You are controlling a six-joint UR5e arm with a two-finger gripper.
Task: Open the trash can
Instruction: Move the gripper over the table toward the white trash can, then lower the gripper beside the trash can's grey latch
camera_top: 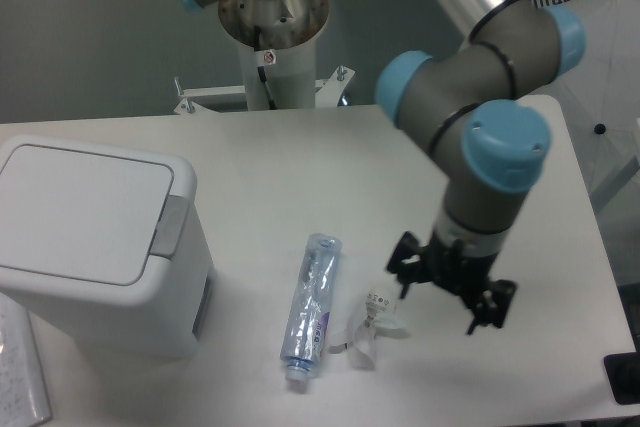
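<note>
At the far left edge, near the front, a sheet of paper [22,367] lies flat and runs out of view. Just beside it stands the trash can [100,247], on the left side of the tabletop [300,167]. Its lid [82,211] is down and flat, and the grey button [169,225] sits at the lid's right rim, facing the middle of the tabletop.

Right of the can, apart from it, a clear bottle [311,310] lies on its side, its cap end pointing toward the near edge. Just right of the bottle lies a small crumpled white scrap [372,335], close to the bottle but I cannot tell whether they touch.

Further right hangs my gripper [450,287], pointing down over the tabletop, near the scrap and well apart from the can. Its fingers are spread, with nothing between them. My arm [490,117] rises from it toward the far right, grey with blue caps. At the far side, behind the tabletop, my base post [270,27] stands on its mount.
</note>
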